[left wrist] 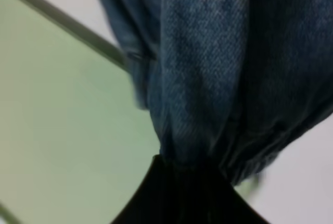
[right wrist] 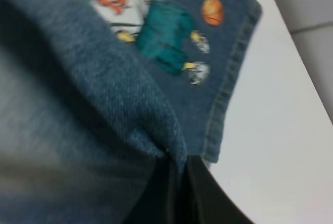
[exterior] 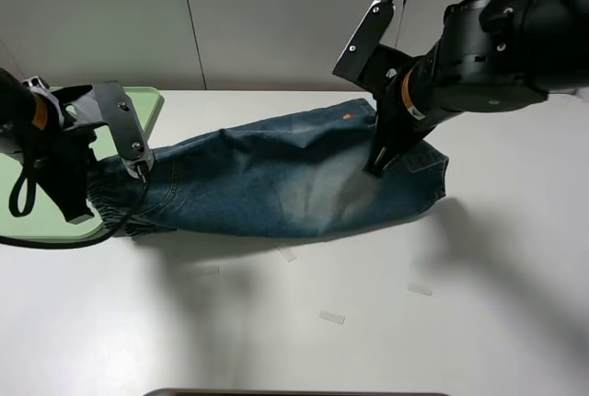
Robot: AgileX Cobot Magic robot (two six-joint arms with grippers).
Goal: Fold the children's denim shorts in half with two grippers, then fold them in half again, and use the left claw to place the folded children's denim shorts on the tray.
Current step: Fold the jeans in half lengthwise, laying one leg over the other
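Children's denim shorts [exterior: 276,184] span the table [exterior: 479,285] at the tray's [exterior: 147,99] edge, left gripper [exterior: 143,168] pinching the waistband, right gripper [exterior: 376,168] pinching a leg hem; a square fold likely needs both ends carried level together.

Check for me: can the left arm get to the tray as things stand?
Probably yes: the left gripper, shut on the shorts at the waistband, hangs at the edge of the tray, nothing between; the right gripper holds the far hem.

you see a white table [exterior: 497,322]; on its near part lie four small clear strips [exterior: 332,318], well apart; behind it stands a grey panelled wall [exterior: 276,18].
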